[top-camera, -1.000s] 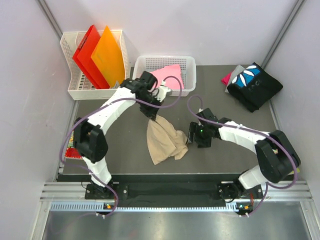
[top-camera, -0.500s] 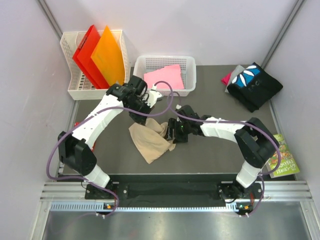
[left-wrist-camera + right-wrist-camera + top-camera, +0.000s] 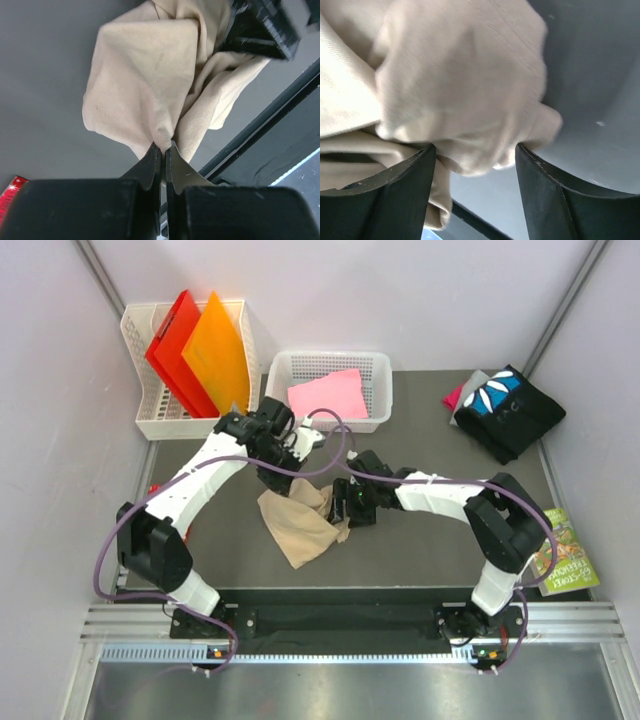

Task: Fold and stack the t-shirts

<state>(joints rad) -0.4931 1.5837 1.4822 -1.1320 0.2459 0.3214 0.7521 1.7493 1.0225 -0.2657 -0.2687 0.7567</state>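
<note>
At frame centre, the limp tan tee (image 3: 300, 523) bunches; left gripper (image 3: 162, 162) pinches it, right gripper (image 3: 475, 160) gapes, perhaps gathering a fold.

No words, numbers or brand names can be read in any of the views. At the right edge of the overhead view, a green printed booklet (image 3: 566, 558) lies on the desk beside the right arm, with a colourful cover whose lettering is too small to make out. At the upper right, the black t-shirt (image 3: 508, 410) carries a blue-and-white print that is a pattern and not legible text. A red printed scrap (image 3: 11, 191) shows at the lower left of the left wrist view, its marks too small to read.
</note>
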